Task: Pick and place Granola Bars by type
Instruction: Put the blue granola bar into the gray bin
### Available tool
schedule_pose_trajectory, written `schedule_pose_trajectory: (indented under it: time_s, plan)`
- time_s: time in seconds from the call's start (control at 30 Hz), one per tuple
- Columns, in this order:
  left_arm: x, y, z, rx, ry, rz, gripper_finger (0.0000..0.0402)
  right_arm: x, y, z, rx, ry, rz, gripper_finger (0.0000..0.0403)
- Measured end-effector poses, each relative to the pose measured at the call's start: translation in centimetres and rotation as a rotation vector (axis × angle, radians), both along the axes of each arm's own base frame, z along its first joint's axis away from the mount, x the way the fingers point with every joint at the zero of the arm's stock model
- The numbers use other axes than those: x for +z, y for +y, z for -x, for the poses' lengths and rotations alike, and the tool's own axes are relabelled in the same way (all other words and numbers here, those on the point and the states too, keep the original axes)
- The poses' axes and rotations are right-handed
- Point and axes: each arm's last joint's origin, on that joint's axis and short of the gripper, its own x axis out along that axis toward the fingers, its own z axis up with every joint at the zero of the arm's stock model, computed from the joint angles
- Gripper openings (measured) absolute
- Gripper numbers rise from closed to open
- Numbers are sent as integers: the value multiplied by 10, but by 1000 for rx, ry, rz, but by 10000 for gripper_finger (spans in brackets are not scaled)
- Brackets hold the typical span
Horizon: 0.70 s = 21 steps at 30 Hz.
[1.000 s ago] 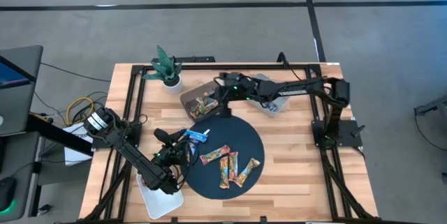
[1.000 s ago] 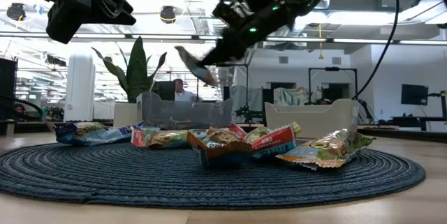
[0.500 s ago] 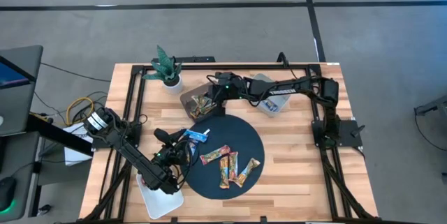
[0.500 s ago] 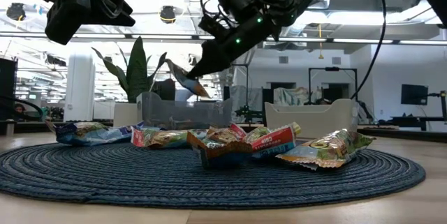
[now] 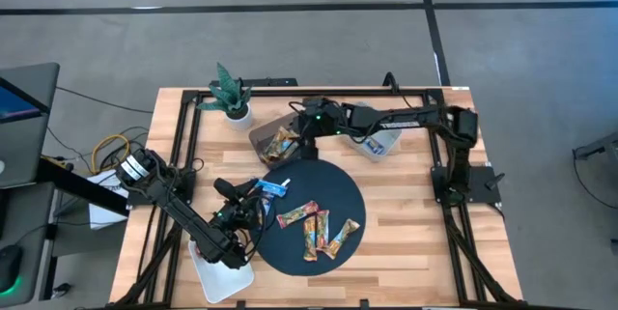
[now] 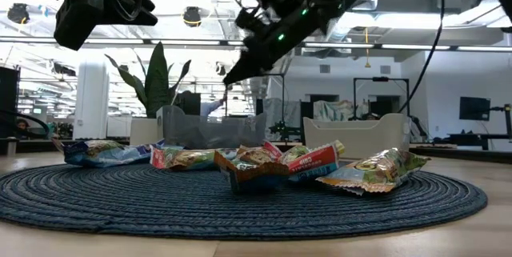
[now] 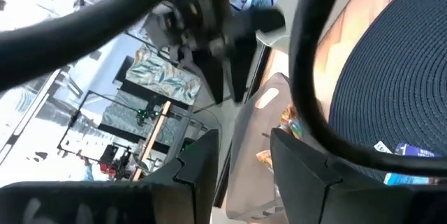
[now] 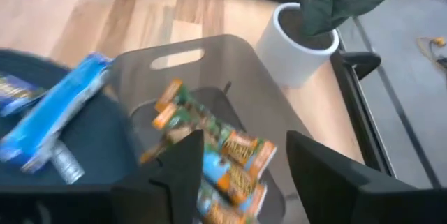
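R gripper [image 5: 301, 140] over grey bin [image 5: 259, 139], fingers apart, empty.
Bars [image 5: 315, 228] left on the mat [image 5: 352, 199] lie near-right of it, long axes mostly near-far; orange ones [image 8: 223, 155] sit in the bin below it. Blue bar [image 5: 273, 189] at mat's left edge, just beside L gripper [image 5: 235, 211], the nearer arm; can't tell its fingers.

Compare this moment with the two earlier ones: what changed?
The right tool let go of its bar; its fingers are now open and empty above the grey bin, where orange bars lie. The left tool and the bars on the mat stayed put.
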Motion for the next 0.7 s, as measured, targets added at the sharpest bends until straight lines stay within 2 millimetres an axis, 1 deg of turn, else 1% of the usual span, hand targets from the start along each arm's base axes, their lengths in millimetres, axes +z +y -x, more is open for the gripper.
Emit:
schedule_pose_trajectory:
  time_s: [0.13, 0.27, 0.37, 0.53, 0.6, 0.7]
  plan:
    - [0, 0, 0, -9, 23, -25, 126, 22, 14, 16, 31, 50, -8, 212]
    - [2, -1, -2, -66, 17, -105, 126, 44, 30, 34, 52, 94, -30, 209]
    - [1, -2, -4, -92, 11, -142, 125, 58, 38, 48, 53, 121, -50, 200]
    - [-1, -3, -8, -95, 54, -183, 125, 82, 43, 73, 37, 139, -73, 176]
    - [-2, -1, -12, -82, 51, -187, 125, 92, 44, 83, 38, 133, -73, 166]
    - [1, 9, -21, -27, 42, -161, 125, 104, 48, 99, 49, 141, -84, 156]
